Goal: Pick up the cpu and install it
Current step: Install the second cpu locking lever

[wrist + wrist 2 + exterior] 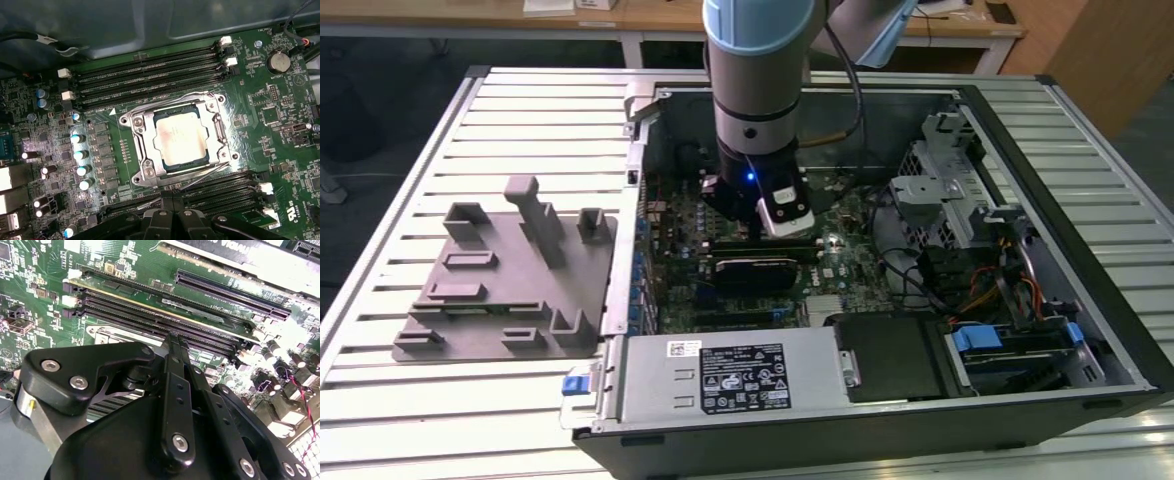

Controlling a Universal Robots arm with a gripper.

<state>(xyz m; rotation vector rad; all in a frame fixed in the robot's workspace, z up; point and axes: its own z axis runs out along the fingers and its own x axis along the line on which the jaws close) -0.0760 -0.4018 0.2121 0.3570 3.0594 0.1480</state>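
The cpu point(179, 137), a shiny silver square, lies flat in the metal socket frame point(141, 165) on the green motherboard point(270, 145) in the first wrist view. My gripper point(172, 207) hovers beside the socket, over the memory slots point(220, 192), apart from the cpu. In the second wrist view the two black fingers point(175, 370) of the gripper point(174, 337) are pressed together with nothing between them. In the exterior view the arm point(754, 120) reaches down into the open computer case point(881, 400).
A grey fixture plate point(507, 280) with upright posts lies on the slatted table at the exterior view's left. Inside the case are a black block point(754, 270), the power supply point(727, 375), a drive cage point(947, 190) and loose cables point(987, 290).
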